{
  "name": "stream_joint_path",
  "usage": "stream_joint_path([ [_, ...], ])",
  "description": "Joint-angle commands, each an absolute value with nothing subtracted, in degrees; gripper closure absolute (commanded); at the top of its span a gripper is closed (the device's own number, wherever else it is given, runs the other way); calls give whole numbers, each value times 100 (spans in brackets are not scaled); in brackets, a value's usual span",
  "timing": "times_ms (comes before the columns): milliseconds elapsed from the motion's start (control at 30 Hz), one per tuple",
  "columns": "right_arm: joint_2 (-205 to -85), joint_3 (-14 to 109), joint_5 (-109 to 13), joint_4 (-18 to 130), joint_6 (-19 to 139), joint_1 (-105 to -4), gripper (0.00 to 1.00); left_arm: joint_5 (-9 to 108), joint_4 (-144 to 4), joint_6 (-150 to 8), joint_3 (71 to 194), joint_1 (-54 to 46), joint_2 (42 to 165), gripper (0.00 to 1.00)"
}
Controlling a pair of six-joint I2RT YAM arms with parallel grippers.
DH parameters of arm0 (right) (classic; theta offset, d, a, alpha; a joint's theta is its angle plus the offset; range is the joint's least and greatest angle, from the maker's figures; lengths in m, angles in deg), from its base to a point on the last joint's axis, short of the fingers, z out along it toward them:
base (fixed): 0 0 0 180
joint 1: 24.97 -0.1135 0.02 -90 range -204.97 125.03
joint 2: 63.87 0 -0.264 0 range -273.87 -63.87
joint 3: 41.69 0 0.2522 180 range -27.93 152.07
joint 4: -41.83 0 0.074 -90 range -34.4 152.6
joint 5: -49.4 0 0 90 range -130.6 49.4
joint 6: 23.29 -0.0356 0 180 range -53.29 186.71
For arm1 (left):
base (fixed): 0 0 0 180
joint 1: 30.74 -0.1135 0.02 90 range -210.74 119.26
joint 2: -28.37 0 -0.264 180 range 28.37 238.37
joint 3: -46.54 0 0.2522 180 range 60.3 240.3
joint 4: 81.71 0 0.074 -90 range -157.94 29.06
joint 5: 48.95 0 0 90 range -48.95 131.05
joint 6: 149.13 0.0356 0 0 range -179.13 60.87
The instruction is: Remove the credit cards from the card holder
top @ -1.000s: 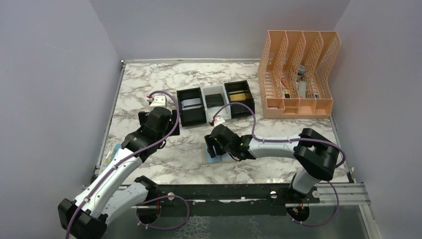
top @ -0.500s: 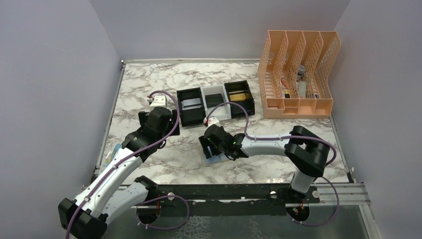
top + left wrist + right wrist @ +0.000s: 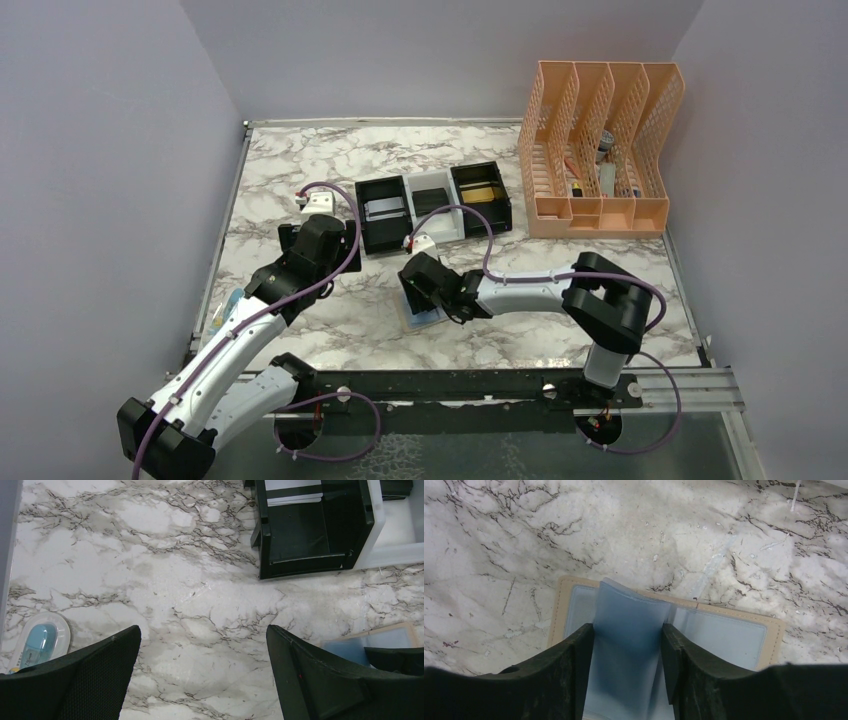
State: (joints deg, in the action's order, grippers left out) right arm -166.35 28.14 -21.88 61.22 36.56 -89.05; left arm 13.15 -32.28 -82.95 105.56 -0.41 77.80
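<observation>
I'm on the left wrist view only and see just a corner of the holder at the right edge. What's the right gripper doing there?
Observer: The right gripper has a clear blue sleeve between its fingers, which press on both side edges. The sleeve is raised off the open holder.
Operator: Is there a card in that sleeve?
Observer: None shows. The sleeve and the holder's pockets look see-through and bare.
Operator: I can see one card in the near black bin. Are there others?
Observer: Yes. The top view shows a gold card in the far-right black bin.
</observation>
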Motion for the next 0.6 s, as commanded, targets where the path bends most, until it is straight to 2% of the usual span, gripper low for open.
stream_joint_path([
  [0,-16831,2632,-2294,6407,3633,-8959,53,1281,-3164,-8251,10535,-83,7802,1],
  [167,-16751,2594,-2686,6154,3577,-8845,61,1299,-3157,-8251,10530,-85,7803,1],
  [300,-16540,2209,-3914,5540,3418,-8411,63,1305,-3157,-8250,10531,-85,7806,1],
  [333,-16509,2192,-3991,5525,3475,-8397,59,1304,-3164,-8251,10535,-81,7802,1],
  [467,-16535,2360,-4086,5797,3799,-8402,36,1325,-3161,-8243,10536,-85,7796,1],
  [567,-16487,2362,-4122,5882,4132,-8408,27,1326,-3158,-8242,10531,-85,7793,1],
])
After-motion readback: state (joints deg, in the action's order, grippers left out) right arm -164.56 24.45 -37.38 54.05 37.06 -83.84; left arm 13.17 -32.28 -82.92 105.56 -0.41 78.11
